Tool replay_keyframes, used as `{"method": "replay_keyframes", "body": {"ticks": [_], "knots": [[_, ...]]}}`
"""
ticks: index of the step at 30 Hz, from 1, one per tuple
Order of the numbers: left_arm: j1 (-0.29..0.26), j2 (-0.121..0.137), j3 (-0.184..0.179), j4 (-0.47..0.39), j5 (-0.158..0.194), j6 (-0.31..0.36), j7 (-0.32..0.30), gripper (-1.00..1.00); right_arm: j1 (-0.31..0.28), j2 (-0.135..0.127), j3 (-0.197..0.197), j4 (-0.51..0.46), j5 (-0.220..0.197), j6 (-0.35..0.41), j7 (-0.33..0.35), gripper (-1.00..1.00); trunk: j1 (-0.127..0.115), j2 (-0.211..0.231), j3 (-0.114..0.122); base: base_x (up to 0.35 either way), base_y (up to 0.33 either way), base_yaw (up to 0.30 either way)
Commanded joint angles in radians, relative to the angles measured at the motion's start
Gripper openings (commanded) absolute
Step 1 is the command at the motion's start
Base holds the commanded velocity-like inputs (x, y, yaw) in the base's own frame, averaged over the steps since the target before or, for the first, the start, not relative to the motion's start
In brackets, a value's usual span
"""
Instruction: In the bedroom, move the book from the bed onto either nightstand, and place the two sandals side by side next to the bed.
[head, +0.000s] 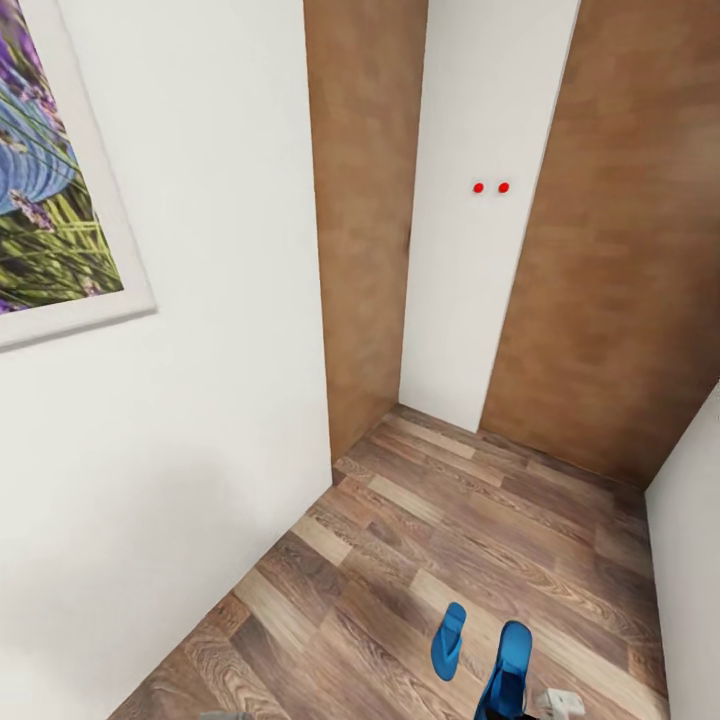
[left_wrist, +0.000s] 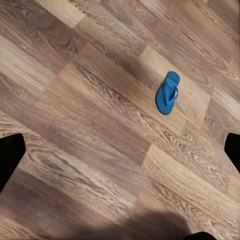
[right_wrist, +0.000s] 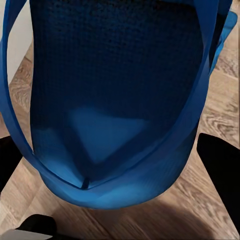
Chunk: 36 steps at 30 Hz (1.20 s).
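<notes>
One blue sandal (head: 449, 640) lies flat on the wood-plank floor; it also shows in the left wrist view as the sandal (left_wrist: 167, 93), well ahead of my left gripper (left_wrist: 120, 155). That gripper hangs open above bare floor, its dark fingers (left_wrist: 10, 155) far apart. The second blue sandal (head: 507, 672) is raised off the floor at the lower right. My right gripper (right_wrist: 115, 170) is shut on this sandal (right_wrist: 115, 75), whose sole and strap sit close between the dark fingers (right_wrist: 220, 175). The book, the bed and the nightstand are out of view.
A white wall with a framed flower picture (head: 50, 180) stands close on the left. Brown wooden doors (head: 365, 220) and a white wall strip with two red dots (head: 490, 187) close the corner ahead. Another white wall (head: 690, 560) is at the right.
</notes>
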Motion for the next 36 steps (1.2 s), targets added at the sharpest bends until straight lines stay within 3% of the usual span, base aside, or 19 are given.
{"method": "replay_keyframes", "body": {"ticks": [1,36], "knots": [[-0.001,-0.001,0.007,0.000,-0.001,0.000,-0.008,1.00,-0.002,0.000,0.008,0.005,-0.008,-0.007,0.005,-1.00,0.000,-0.001,-0.001,0.087,0.000,-0.192],[-0.001,-0.001,0.007,0.000,-0.001,0.000,-0.008,1.00,-0.002,0.000,0.008,0.004,-0.008,-0.007,0.005,-1.00,0.000,-0.001,-0.001,0.004,0.000,-0.280]]}}
